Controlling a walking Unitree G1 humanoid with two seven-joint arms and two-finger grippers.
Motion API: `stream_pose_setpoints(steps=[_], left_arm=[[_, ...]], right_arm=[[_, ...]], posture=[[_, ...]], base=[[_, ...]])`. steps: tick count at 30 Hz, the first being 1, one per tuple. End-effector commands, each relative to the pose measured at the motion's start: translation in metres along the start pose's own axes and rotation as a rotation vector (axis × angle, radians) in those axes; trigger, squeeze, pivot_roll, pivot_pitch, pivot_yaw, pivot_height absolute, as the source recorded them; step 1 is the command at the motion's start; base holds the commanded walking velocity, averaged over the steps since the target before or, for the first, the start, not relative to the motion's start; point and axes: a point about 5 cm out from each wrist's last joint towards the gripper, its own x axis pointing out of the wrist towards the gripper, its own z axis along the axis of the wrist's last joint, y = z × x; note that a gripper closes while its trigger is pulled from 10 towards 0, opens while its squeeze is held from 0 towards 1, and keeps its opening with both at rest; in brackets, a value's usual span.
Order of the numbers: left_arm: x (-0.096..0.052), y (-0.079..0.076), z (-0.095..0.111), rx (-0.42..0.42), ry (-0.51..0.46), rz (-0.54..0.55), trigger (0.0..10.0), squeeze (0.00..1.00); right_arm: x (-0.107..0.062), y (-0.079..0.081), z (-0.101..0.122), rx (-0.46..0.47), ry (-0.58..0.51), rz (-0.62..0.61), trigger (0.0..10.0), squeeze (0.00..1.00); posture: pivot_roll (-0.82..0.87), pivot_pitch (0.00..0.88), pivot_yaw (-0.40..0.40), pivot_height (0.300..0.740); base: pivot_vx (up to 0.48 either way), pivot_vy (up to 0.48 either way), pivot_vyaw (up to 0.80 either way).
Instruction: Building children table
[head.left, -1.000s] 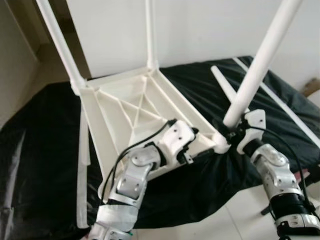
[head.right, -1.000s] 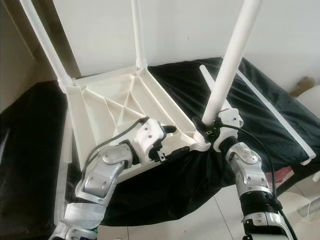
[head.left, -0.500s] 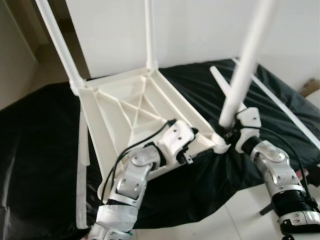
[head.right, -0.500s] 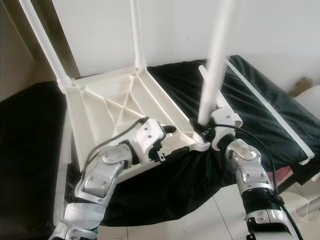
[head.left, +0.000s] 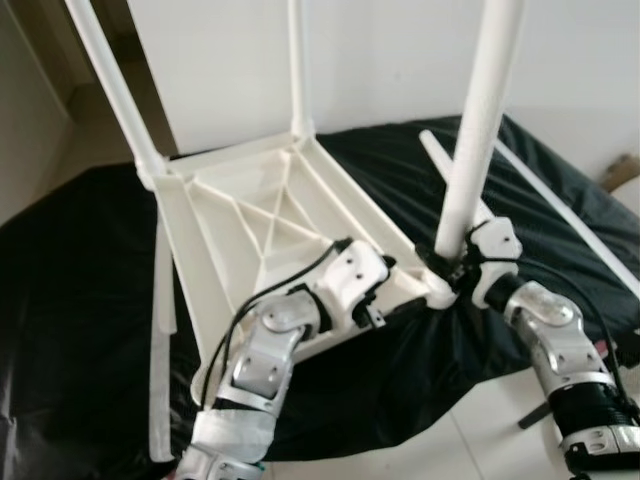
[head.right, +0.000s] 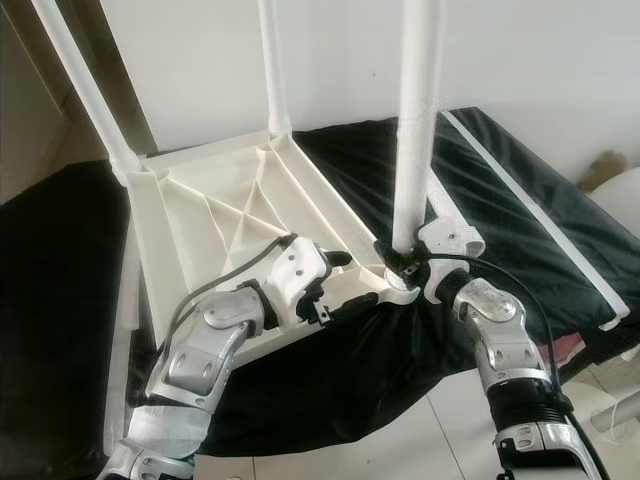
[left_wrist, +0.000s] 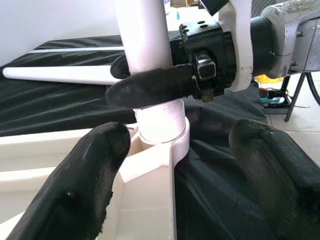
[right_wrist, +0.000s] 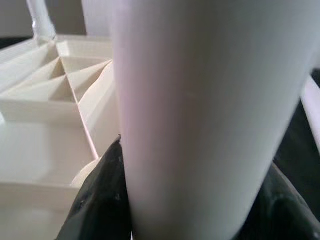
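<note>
Right gripper (head.right: 402, 262) first: its two black fingers (left_wrist: 150, 86) are clamped around the white table leg (head.left: 478, 130), low on the shaft, just above where the threaded end meets the corner socket (left_wrist: 162, 142) of the upturned tabletop (head.left: 255, 235). In the left wrist view the thread is still showing above the socket's lip, so my read is the leg is started but not yet seated all the way.

Now the left gripper (head.left: 372, 312): it sits at the tabletop's near edge, just beside that same corner. Its fingers stand spread wide either side of the corner in its own wrist view, and I cannot make out a firm grip on anything; it looks to be hovering open over the frame rather than touching it.

The relation that matters: the leg's long axis stands close to upright, rising straight out of the socket directly above the right gripper, with the left gripper just to the robot's left of it. The right arm is the one on the leg, so any further turning or pressing runs along that axis, down into the socket.

Farther out, two more legs (head.left: 297, 65) already stand in the far corners. A loose white leg (head.left: 448, 165) lies on the black cover (head.left: 70, 300) beyond the working corner.
</note>
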Motion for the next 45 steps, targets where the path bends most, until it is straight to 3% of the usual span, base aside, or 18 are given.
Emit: stream_pose_setpoints(steps=[1,8,16,26,31,35,43,45], left_arm=[[-0.001,0.008,0.001,0.003,0.008,0.149,10.0,0.0],[-0.001,0.009,0.001,0.003,0.006,0.146,10.0,0.0],[-0.001,0.008,0.001,0.005,0.008,0.141,10.0,0.0],[0.0,0.006,0.001,0.002,0.006,0.14,10.0,0.0],[0.001,0.006,0.001,0.002,0.004,0.138,10.0,0.0],[0.002,0.005,0.0,0.002,0.003,0.135,10.0,0.0],[0.003,0.004,0.0,0.001,0.003,0.133,10.0,0.0],[0.004,0.004,0.001,0.002,-0.002,0.135,10.0,0.0]], right_arm=[[-0.006,0.009,-0.039,0.149,0.158,-0.018,10.0,0.0],[-0.006,0.007,-0.043,0.204,0.168,-0.075,10.0,0.0],[-0.006,0.007,-0.045,0.165,0.175,-0.114,10.0,0.0],[0.006,0.033,-0.025,0.083,0.062,-0.245,10.0,0.0],[0.008,0.037,-0.024,0.123,0.043,-0.315,10.0,0.0],[0.006,0.036,-0.019,0.201,0.024,-0.575,10.0,0.0],[-0.003,0.041,-0.021,0.257,0.062,-0.852,10.0,0.0],[0.003,0.059,-0.019,0.274,0.076,-0.86,10.0,0.0]], posture=[[-0.03,0.027,0.035,0.74],[-0.03,0.027,0.041,0.74],[-0.03,0.022,0.04,0.74],[-0.03,0.018,0.034,0.74],[-0.03,0.014,0.03,0.74],[-0.04,0.007,0.026,0.74],[-0.04,0.0,0.016,0.74],[-0.03,0.0,0.004,0.74]], base=[[0.0,0.0,0.0],[0.0,0.0,0.0],[0.0,0.0,0.0],[0.0,0.0,0.0],[0.0,0.0,0.0],[0.0,0.0,0.0],[0.0,0.0,0.0],[0.0,0.0,0.0]])
